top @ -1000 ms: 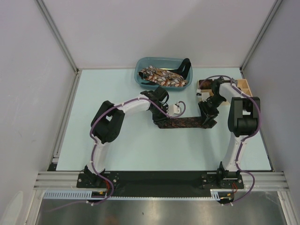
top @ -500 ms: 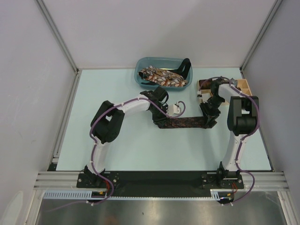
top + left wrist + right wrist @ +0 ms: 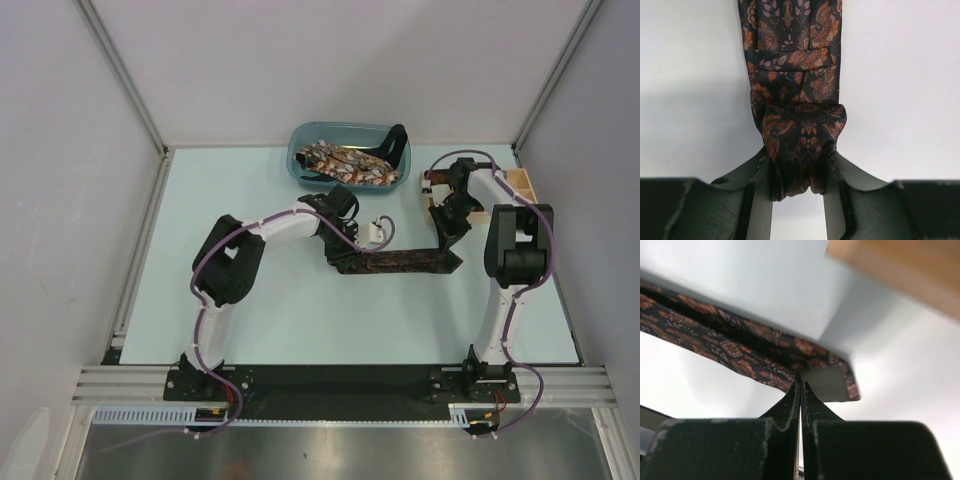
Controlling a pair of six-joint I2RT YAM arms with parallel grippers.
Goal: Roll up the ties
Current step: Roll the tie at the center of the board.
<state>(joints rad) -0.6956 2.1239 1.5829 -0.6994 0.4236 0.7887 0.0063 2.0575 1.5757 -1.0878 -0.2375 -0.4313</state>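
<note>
Pale table (image 3: 270,320), dark brown orange-patterned tie (image 3: 395,263) stretched flat

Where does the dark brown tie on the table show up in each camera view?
Top external: dark brown tie stretched across mid-table between both pincers.
Left wrist: centre, its bunched end gripped in the left pincer.
Right wrist: left edge to centre, end under the right pincer's shut, empty tips.
Shared landmark: the pale table.

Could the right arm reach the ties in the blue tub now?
Probably: the right gripper is shut but empty, just over the brown tie. Nothing stands between it and the blue tub.
</note>
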